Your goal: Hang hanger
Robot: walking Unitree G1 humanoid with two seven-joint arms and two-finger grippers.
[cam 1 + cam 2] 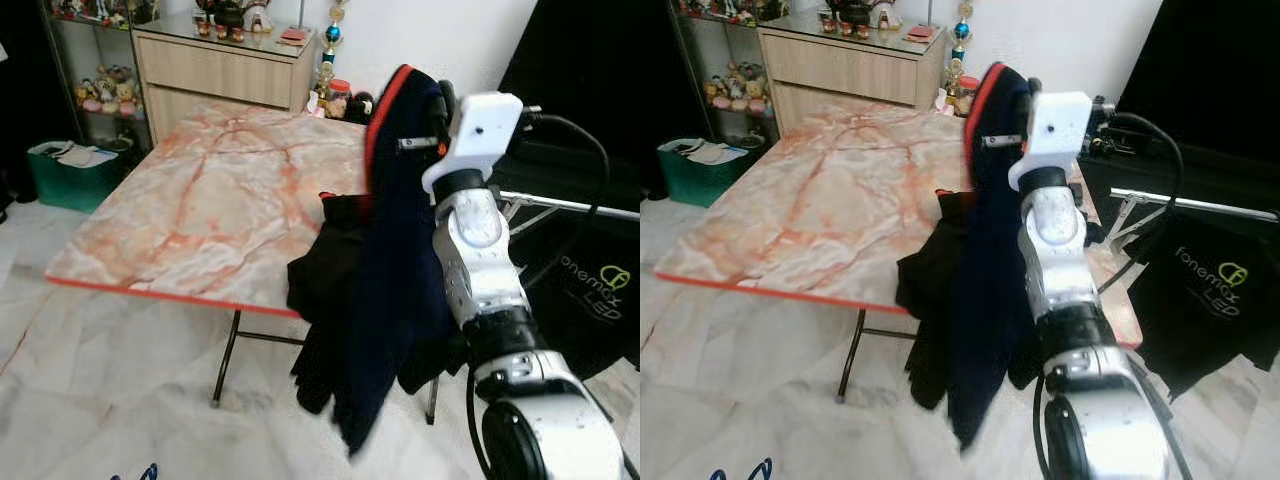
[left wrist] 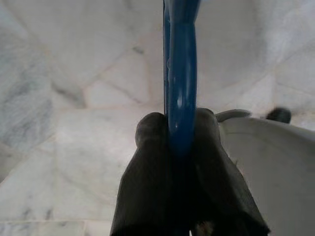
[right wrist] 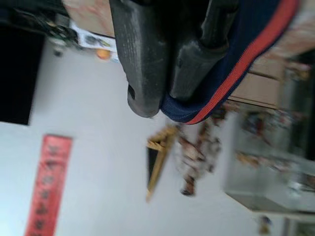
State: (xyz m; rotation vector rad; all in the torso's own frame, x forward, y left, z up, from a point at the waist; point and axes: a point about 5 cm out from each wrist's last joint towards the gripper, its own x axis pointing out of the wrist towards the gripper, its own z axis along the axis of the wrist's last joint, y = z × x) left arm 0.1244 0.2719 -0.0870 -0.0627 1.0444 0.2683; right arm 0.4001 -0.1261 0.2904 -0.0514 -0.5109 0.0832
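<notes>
My right gripper (image 3: 157, 101) is raised beside the table and shut on the collar of a navy garment with red trim (image 1: 385, 250). The garment hangs from it down past the table's edge. A black garment (image 1: 330, 265) lies bunched over the near right edge of the marble-patterned table (image 1: 200, 200) and dangles below it. My left gripper (image 2: 178, 130) hangs low over the floor, shut on a blue hanger (image 2: 181, 73). The hanger's blue tips (image 1: 135, 472) show at the bottom of the left eye view.
A wooden cabinet (image 1: 220, 65) with ornaments stands behind the table. A green bin (image 1: 65, 175) sits at the left. At the right a metal rail (image 1: 565, 205) carries a black printed cloth (image 1: 595, 300). Marble floor lies in front.
</notes>
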